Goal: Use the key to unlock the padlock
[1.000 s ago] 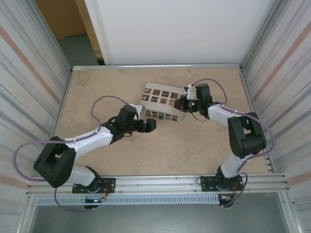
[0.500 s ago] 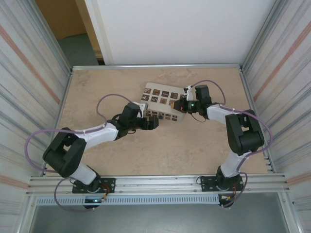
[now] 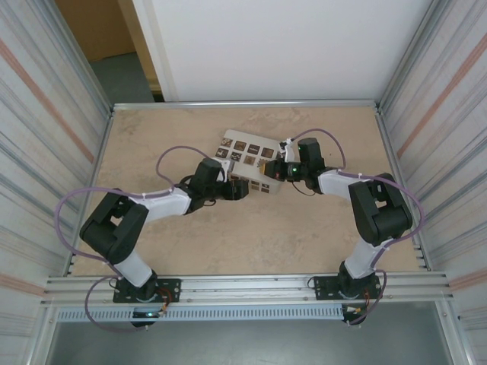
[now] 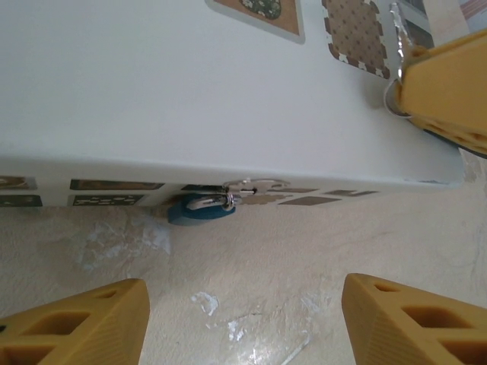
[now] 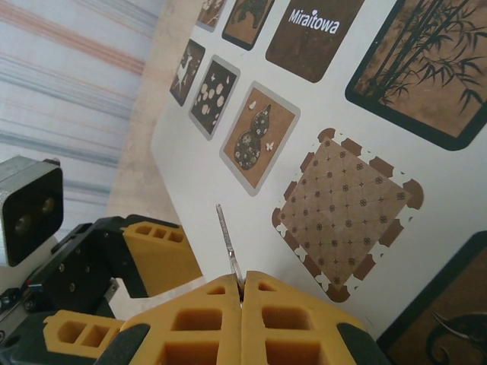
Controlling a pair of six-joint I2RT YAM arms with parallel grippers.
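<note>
Just ahead of the open left claw (image 4: pixel 243 315), one blue padlock (image 4: pixel 199 209) sat at one pale box (image 4: pixel 190 84) edge, right claw (image 5: pixel 242 293) clamped one key (image 5: pixel 228 247), blade clearest from its wrist.

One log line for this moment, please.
left gripper: open, facing padlock | right gripper: shut on key, above box | padlock: on box front
</note>
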